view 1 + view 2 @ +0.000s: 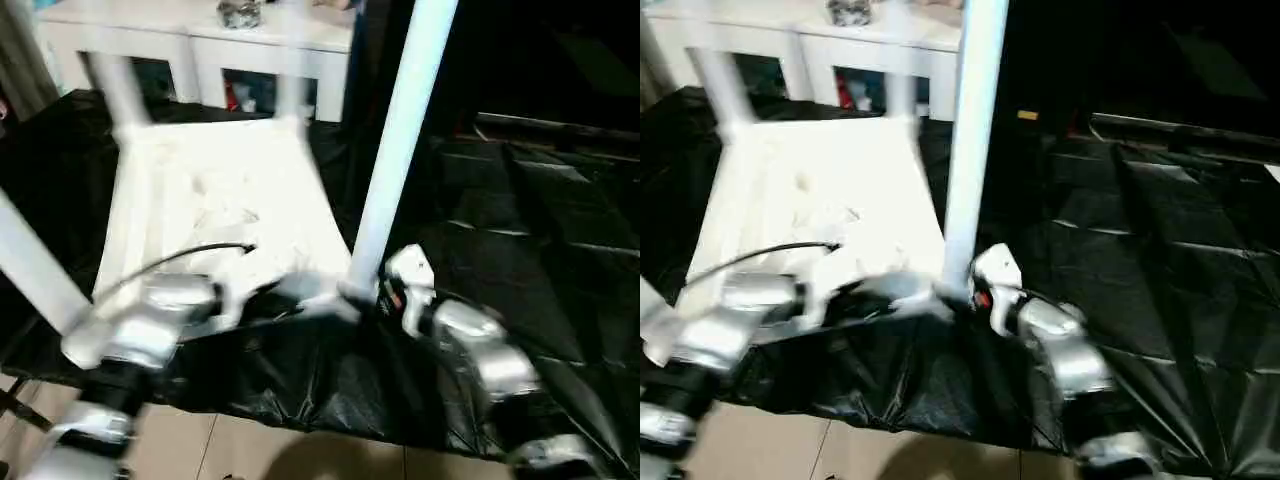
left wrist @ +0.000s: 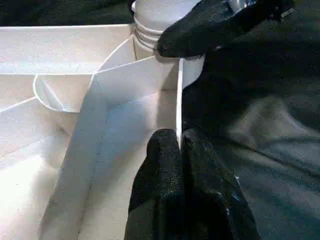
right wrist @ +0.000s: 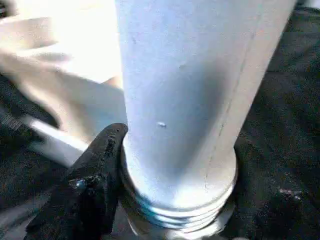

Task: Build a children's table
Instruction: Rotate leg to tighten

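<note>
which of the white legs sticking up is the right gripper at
The near leg on the robot's right. The right gripper sits at its base where it enters the corner of the upturned table top; the other legs stand apart from it.

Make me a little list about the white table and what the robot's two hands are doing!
Table: small white table, upside down on the black sheet
Legs: four white legs stand up from its corners
Near leg: leg in the corner socket nearest the robot's right arm
Left gripper: left gripper, jaws pinched shut on the table's thin rim beside that corner
Right gripper: right gripper, a finger against the base of that leg, by its thread rings
Behind: white cabinet
</note>
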### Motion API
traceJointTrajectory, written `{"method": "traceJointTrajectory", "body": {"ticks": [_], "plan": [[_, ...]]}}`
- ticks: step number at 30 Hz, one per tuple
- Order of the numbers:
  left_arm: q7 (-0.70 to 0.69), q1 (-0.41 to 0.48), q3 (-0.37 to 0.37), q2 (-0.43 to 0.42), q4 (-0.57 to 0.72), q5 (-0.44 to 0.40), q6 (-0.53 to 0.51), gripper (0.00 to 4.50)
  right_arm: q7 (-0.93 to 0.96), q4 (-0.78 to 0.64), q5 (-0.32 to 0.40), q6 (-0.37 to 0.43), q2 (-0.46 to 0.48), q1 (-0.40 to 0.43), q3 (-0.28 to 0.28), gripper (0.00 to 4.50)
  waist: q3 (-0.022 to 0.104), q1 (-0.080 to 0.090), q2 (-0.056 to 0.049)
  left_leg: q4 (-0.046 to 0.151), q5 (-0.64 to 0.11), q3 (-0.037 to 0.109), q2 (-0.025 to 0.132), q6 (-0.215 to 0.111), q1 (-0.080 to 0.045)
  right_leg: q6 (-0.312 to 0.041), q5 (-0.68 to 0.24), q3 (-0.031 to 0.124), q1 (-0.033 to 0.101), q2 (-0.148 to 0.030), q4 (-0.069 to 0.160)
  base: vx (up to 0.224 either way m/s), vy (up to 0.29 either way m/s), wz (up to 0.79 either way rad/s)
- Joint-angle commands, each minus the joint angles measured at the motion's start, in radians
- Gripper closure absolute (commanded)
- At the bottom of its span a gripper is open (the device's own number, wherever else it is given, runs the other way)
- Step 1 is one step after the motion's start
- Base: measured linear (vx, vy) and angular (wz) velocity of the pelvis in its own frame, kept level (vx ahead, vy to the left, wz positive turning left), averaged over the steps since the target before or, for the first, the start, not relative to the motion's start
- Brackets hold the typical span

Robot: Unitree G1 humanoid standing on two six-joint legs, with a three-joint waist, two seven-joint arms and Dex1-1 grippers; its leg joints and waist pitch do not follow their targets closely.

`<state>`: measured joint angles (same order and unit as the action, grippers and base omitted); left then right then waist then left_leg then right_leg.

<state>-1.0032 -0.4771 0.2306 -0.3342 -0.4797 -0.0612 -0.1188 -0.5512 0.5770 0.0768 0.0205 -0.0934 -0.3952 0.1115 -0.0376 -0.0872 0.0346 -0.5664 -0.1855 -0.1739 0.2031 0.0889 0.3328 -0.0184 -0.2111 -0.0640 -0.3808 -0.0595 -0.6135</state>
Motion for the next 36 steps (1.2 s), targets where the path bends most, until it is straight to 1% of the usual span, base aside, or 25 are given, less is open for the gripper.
{"method": "traceJointTrajectory", "body": {"ticks": [1,3,4,5,6,7,8,9,11,12,13,16,17,18,19,20,22,23,24,27,29,31,33,34,36], "plan": [[0.106,0.006,0.043,0.101,-0.006,0.000,-0.008,4.50,0.099,0.050,-0.030,0.036,0.099,-0.013,0.055,1.81,0.035,0.000,0.003,0.074,-0.270,0.013,0.032,0.006,0.002,-0.116,-0.396,0.057,0.024,-0.088,0.099,0.000,0.000,0.00],[0.172,0.002,0.044,0.139,-0.006,-0.017,-0.016,4.50,0.180,0.086,-0.031,0.035,0.150,-0.029,0.034,1.81,0.036,0.003,0.001,0.076,-0.263,0.013,0.031,0.010,0.002,-0.114,-0.384,0.056,0.023,-0.086,0.097,0.000,0.000,0.00],[0.181,0.002,0.044,0.144,-0.006,-0.020,-0.017,4.50,0.185,0.090,-0.029,0.033,0.157,-0.031,0.031,1.81,0.037,0.002,0.000,0.075,-0.264,0.013,0.030,0.009,0.002,-0.113,-0.384,0.056,0.023,-0.086,0.098,0.000,0.000,0.00],[0.194,0.001,0.043,0.153,-0.004,-0.022,-0.022,4.50,0.178,0.090,-0.030,0.026,0.166,-0.031,0.036,1.81,0.037,0.000,-0.007,0.075,-0.270,0.013,0.030,0.007,0.002,-0.110,-0.377,0.056,0.023,-0.086,0.099,0.000,0.000,0.00],[0.203,0.002,0.043,0.161,0.001,-0.026,-0.026,4.50,0.177,0.090,-0.037,0.015,0.172,-0.031,0.043,1.81,0.038,0.000,-0.004,0.074,-0.269,0.012,0.031,0.005,0.002,-0.109,-0.364,0.057,0.024,-0.086,0.099,0.000,0.000,0.00],[0.205,0.002,0.044,0.162,0.002,-0.027,-0.027,4.50,0.176,0.090,-0.037,0.013,0.174,-0.032,0.043,1.46,0.040,-0.001,-0.003,0.075,-0.257,0.012,0.030,0.000,0.005,-0.112,-0.332,0.057,0.026,-0.084,0.095,0.000,0.000,0.00],[0.209,0.003,0.044,0.166,0.004,-0.029,-0.027,4.50,0.175,0.091,-0.039,0.008,0.178,-0.032,0.045,1.25,0.041,-0.001,-0.001,0.075,-0.253,0.011,0.030,-0.002,0.006,-0.114,-0.319,0.057,0.026,-0.084,0.094,0.000,0.000,0.00],[0.195,0.015,0.050,0.166,0.022,-0.032,-0.022,4.50,0.150,0.075,-0.034,-0.004,0.179,-0.029,0.045,1.11,0.040,-0.002,-0.009,0.075,-0.245,0.011,0.030,-0.005,0.006,-0.122,-0.296,0.057,0.027,-0.084,0.092,0.000,0.000,0.00],[0.179,0.023,0.053,0.160,0.031,-0.030,-0.015,4.50,0.128,0.063,-0.028,-0.005,0.172,-0.027,0.043,1.01,0.041,0.000,-0.006,0.075,-0.249,0.010,0.031,-0.006,0.007,-0.124,-0.291,0.057,0.028,-0.084,0.093,0.000,0.000,0.00],[0.153,0.031,0.057,0.145,0.038,-0.029,-0.002,4.50,0.110,0.054,-0.030,-0.009,0.155,-0.028,0.043,1.01,0.040,0.000,-0.008,0.075,-0.245,0.010,0.030,-0.009,0.008,-0.126,-0.284,0.057,0.028,-0.083,0.092,0.000,0.000,0.00],[0.132,0.036,0.057,0.132,0.041,-0.027,0.008,4.50,0.084,0.044,-0.029,-0.011,0.137,-0.029,0.044,0.82,0.041,0.000,-0.008,0.075,-0.247,0.010,0.030,-0.010,0.007,-0.127,-0.283,0.057,0.028,-0.083,0.092,0.000,0.000,0.00],[0.092,0.043,0.054,0.112,0.049,-0.012,0.020,4.50,0.035,0.028,-0.020,-0.014,0.107,-0.028,0.044,0.73,0.043,0.000,-0.008,0.074,-0.236,0.009,0.030,-0.017,0.009,-0.132,-0.258,0.057,0.032,-0.082,0.090,0.000,0.000,0.00],[0.066,0.046,0.051,0.100,0.053,-0.001,0.024,4.50,-0.002,0.016,-0.012,-0.012,0.087,-0.027,0.046,0.73,0.043,0.000,-0.007,0.073,-0.218,0.009,0.030,-0.021,0.010,-0.137,-0.233,0.057,0.033,-0.082,0.087,0.000,0.000,0.00],[0.026,0.049,0.046,0.078,0.057,0.015,0.031,4.50,-0.069,-0.003,-0.004,-0.012,0.050,-0.024,0.055,0.73,0.045,-0.002,-0.005,0.070,-0.193,0.007,0.028,-0.031,0.012,-0.143,-0.196,0.056,0.038,-0.082,0.084,0.000,0.000,0.00],[0.026,0.049,0.046,0.078,0.057,0.015,0.031,4.50,-0.069,-0.003,-0.004,-0.012,0.050,-0.024,0.055,0.73,0.047,-0.003,-0.005,0.068,-0.182,0.007,0.028,-0.036,0.013,-0.147,-0.177,0.056,0.039,-0.082,0.082,0.000,0.000,0.00],[-0.011,0.047,0.041,0.052,0.054,0.024,0.041,4.50,-0.163,-0.024,0.004,-0.006,-0.002,-0.019,0.074,0.73,0.045,-0.002,-0.009,0.068,-0.171,0.006,0.028,-0.042,0.012,-0.156,-0.158,0.056,0.037,-0.081,0.081,0.000,0.000,0.00],[-0.038,0.047,0.040,0.039,0.054,0.032,0.044,4.50,-0.206,-0.033,0.008,-0.001,-0.027,-0.017,0.081,0.73,0.046,-0.004,-0.006,0.065,-0.171,0.004,0.027,-0.051,0.011,-0.161,-0.149,0.054,0.040,-0.079,0.080,0.000,0.000,0.00],[-0.098,0.048,0.037,0.015,0.061,0.052,0.042,4.50,-0.308,-0.055,0.019,0.009,-0.078,-0.013,0.097,0.73,0.045,-0.004,-0.007,0.065,-0.158,0.004,0.027,-0.058,0.013,-0.168,-0.137,0.054,0.041,-0.079,0.078,0.000,0.000,0.00],[-0.119,0.048,0.036,0.007,0.064,0.061,0.041,4.50,-0.340,-0.062,0.022,0.012,-0.095,-0.011,0.103,0.73,0.046,-0.007,-0.008,0.063,-0.157,0.004,0.029,-0.064,0.010,-0.174,-0.130,0.053,0.040,-0.079,0.077,0.000,0.000,0.00],[-0.146,0.049,0.035,-0.001,0.067,0.070,0.039,4.50,-0.381,-0.070,0.024,0.014,-0.110,-0.010,0.105,0.73,0.045,-0.008,-0.008,0.065,-0.162,0.004,0.031,-0.060,0.010,-0.184,-0.141,0.052,0.039,-0.080,0.078,0.000,0.000,0.00],[-0.210,0.040,0.036,-0.032,0.058,0.086,0.048,4.50,-0.513,-0.112,0.045,0.028,-0.165,-0.001,0.132,0.73,0.044,-0.013,-0.008,0.064,-0.175,0.003,0.033,-0.061,0.007,-0.187,-0.152,0.052,0.039,-0.079,0.078,0.000,0.000,0.00],[-0.231,0.038,0.039,-0.043,0.055,0.092,0.052,4.50,-0.546,-0.123,0.049,0.025,-0.181,0.001,0.145,0.73,0.044,-0.018,-0.008,0.064,-0.169,0.002,0.035,-0.065,0.010,-0.184,-0.144,0.052,0.040,-0.079,0.076,0.000,0.000,0.00],[-0.266,0.032,0.042,-0.061,0.047,0.101,0.056,4.50,-0.590,-0.133,0.046,0.012,-0.204,0.003,0.165,0.73,0.044,-0.020,-0.005,0.064,-0.163,0.003,0.034,-0.061,0.011,-0.182,-0.158,0.050,0.040,-0.081,0.077,0.000,0.000,0.00],[-0.283,0.028,0.042,-0.069,0.042,0.103,0.059,4.50,-0.606,-0.137,0.042,0.007,-0.211,0.003,0.170,0.87,0.044,-0.021,-0.004,0.064,-0.163,0.003,0.033,-0.060,0.012,-0.181,-0.163,0.050,0.041,-0.081,0.077,0.000,0.000,0.00],[-0.307,0.023,0.041,-0.081,0.037,0.102,0.059,4.50,-0.637,-0.143,0.039,0.015,-0.222,0.002,0.177,0.97,0.044,-0.022,-0.004,0.064,-0.162,0.003,0.033,-0.059,0.011,-0.179,-0.168,0.050,0.040,-0.081,0.076,0.000,0.000,0.00]]}}
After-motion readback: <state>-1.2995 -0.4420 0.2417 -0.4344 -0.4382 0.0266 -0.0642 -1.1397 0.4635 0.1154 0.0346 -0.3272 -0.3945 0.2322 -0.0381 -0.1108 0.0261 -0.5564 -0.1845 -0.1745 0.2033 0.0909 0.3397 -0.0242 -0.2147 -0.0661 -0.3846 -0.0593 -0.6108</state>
